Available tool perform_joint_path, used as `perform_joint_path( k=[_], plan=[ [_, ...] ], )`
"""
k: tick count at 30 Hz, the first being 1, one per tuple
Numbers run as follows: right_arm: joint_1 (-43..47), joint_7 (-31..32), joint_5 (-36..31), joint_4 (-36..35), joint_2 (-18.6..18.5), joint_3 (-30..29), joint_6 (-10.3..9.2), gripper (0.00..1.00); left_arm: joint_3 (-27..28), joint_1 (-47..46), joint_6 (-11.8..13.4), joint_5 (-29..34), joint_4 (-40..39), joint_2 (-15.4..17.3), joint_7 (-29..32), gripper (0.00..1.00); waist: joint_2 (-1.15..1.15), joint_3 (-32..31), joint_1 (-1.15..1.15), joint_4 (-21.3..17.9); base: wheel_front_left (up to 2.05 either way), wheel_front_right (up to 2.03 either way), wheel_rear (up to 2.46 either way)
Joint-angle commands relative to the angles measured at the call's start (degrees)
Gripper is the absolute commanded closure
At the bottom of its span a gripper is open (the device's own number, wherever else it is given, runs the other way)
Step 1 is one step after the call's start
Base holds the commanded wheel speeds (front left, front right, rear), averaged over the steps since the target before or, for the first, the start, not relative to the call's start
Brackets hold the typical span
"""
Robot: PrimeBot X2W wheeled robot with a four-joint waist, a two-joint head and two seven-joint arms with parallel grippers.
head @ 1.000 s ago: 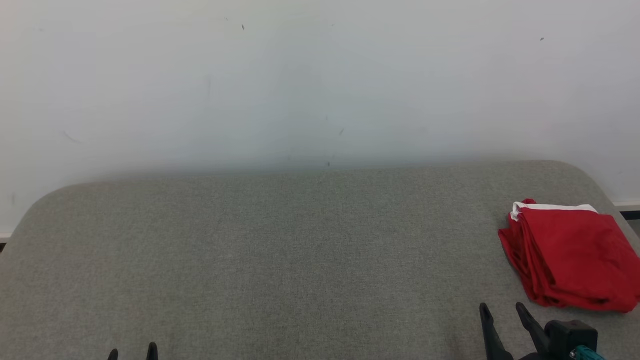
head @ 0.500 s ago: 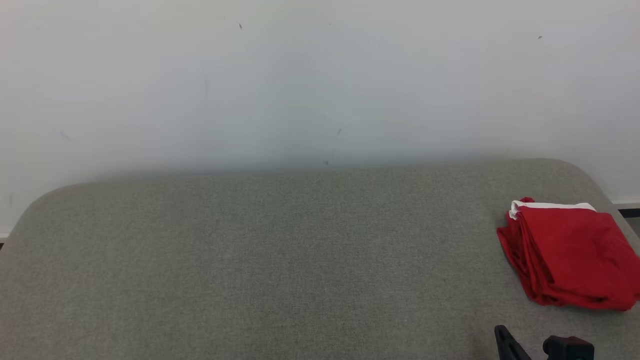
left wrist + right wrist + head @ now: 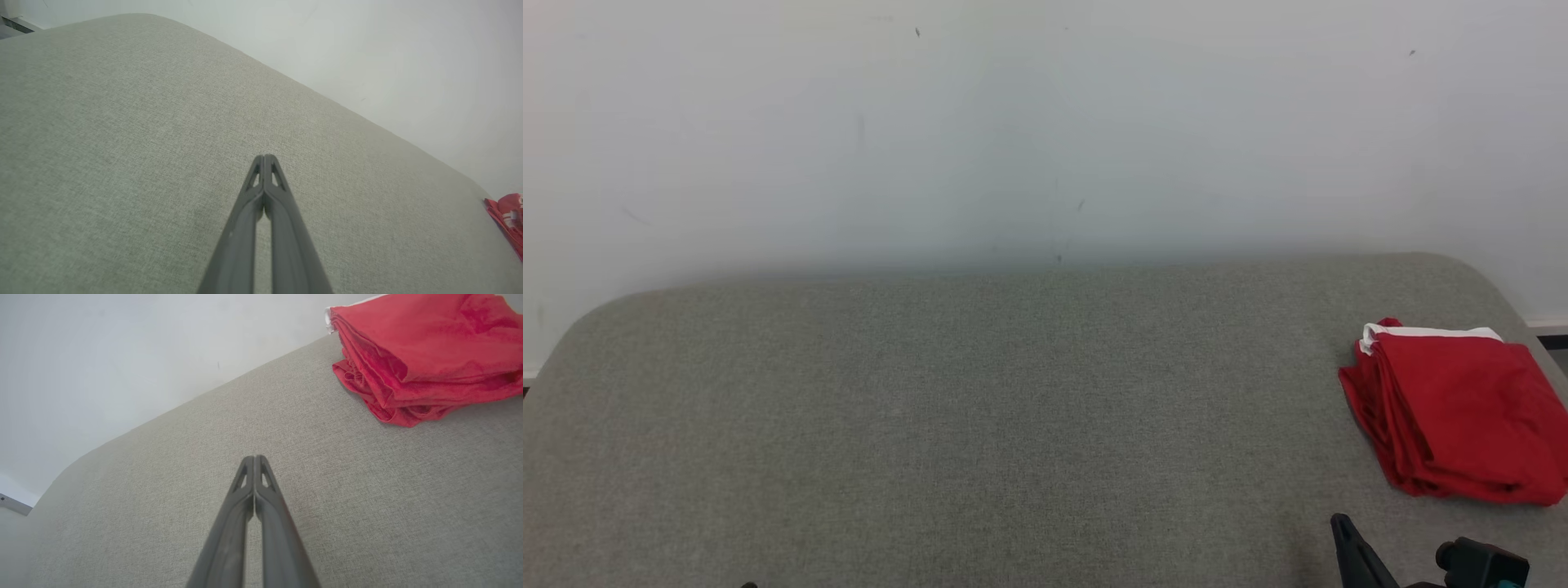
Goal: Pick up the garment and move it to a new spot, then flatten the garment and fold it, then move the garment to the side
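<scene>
Right wrist view — folded garment point(image 3: 429, 351) up-right of R claw point(image 3: 254, 458), apart

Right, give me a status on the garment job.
Done, apparently: the red garment lies folded in a neat stack at the right end of the grey padded surface. In hand: nothing; the left pincer and right pincer are both shut, empty, clear of it. Left: seemingly nothing.

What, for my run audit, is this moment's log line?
garment: folded, right side of grey cushion | left end effector: shut, empty | right end effector: shut, empty, apart from garment
</scene>
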Motion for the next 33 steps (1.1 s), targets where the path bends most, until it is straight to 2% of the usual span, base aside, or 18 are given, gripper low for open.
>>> perform_joint_path(
  k=[1, 14, 33],
  plan=[
    [-1.6, 0.0, 2.1, -0.9, -0.1, 0.0, 0.01, 1.00, 0.6, -1.7, -0.1, -2.0, -1.1, 0.1, 0.5, 1.00, -0.01, 0.1, 0.00, 0.0, 0.00, 0.00, 0.00],
    [-3.2, 0.3, 15.0, -0.6, -0.1, -0.2, 0.02, 1.00, 2.1, -3.4, -1.0, -12.6, -2.1, -1.2, 3.6, 1.00, -0.01, 0.9, 0.00, 0.3, 0.00, 0.00, 0.00],
    [-5.1, 0.8, 29.6, -0.2, -0.1, -0.5, 0.03, 1.00, 3.8, -5.4, -2.0, -24.6, -3.2, -2.6, 7.2, 1.00, -0.01, 1.9, 0.00, 0.6, 0.00, 0.00, 0.00]
  ],
)
